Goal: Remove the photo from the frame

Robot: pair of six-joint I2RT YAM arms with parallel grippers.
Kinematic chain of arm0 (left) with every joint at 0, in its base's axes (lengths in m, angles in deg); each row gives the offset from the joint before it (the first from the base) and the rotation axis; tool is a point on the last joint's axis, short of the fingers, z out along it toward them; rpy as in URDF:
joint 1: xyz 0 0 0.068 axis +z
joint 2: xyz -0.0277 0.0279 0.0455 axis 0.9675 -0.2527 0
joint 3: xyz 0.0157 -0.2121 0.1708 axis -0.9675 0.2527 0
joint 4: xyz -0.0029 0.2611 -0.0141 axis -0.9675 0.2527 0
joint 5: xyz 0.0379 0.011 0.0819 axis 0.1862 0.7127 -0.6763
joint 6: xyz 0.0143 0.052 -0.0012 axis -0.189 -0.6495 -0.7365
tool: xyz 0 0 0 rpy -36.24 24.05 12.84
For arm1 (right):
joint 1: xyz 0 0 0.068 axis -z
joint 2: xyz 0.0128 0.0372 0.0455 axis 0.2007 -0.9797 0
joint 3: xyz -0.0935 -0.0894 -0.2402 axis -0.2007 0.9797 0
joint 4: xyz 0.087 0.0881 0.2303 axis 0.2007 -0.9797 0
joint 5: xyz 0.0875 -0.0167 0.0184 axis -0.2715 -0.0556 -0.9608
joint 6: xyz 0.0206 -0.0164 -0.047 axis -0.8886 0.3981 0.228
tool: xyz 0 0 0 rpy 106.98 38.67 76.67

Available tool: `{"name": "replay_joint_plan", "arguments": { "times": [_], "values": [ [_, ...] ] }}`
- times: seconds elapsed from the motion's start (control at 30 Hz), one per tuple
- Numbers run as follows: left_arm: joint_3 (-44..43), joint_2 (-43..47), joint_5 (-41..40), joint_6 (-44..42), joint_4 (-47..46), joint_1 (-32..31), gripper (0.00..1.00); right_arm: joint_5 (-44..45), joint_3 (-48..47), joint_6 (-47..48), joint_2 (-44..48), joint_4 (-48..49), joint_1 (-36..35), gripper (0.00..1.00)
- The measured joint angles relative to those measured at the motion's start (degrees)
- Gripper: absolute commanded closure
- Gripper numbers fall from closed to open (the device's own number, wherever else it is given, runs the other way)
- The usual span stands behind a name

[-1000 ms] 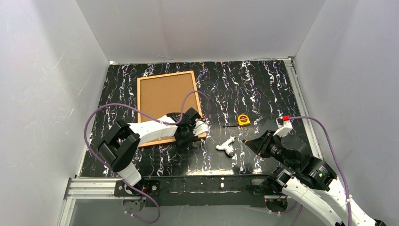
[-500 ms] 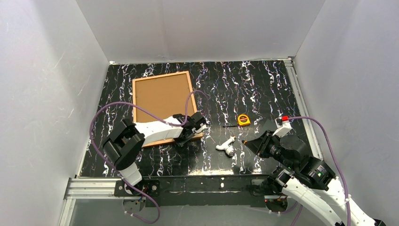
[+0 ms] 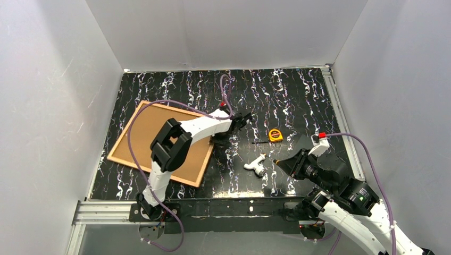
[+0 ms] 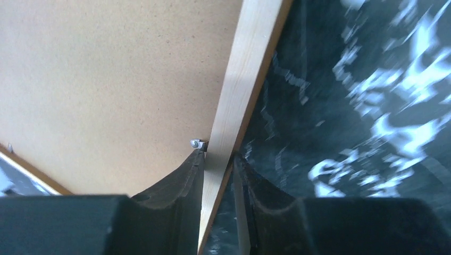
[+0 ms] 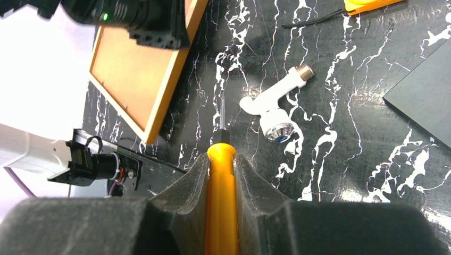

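Clamped at its rail by the left tool [image 4: 219, 155], the large cork-backed frame of pale wood [image 3: 130, 146] has been swung askew, left of the yellow tape measure [image 3: 275, 135], its photo hidden and presumably still inside; the right tool [image 5: 220, 159] is clamped on an orange-handled screwdriver [image 5: 221, 223].

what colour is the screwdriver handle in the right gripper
The screwdriver handle is orange, clearest in the right wrist view.

Frame [image 4: 239, 95]: wood rim, matt board back; table [image 3: 298, 101] glossy (marbled black); screwdriver [image 5: 221, 175] handle smooth plastic.
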Motion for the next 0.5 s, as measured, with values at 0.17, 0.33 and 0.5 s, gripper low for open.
{"name": "replay_joint_plan", "arguments": {
  "times": [0.17,0.33,0.5],
  "values": [
    [-13.0,-7.8,1.8,9.9,3.3,2.5,1.00,0.0,0.0,-0.1,0.9,-0.4,0.0,0.99],
    [-16.0,-10.1,7.1,18.3,2.9,6.9,1.00,-0.4,0.2,-0.2,0.5,-0.9,0.0,0.99],
    [-15.3,-10.0,11.2,22.1,0.7,11.2,0.73,-1.9,2.1,-0.1,-3.0,-0.6,0.0,0.99]
  ]
}}
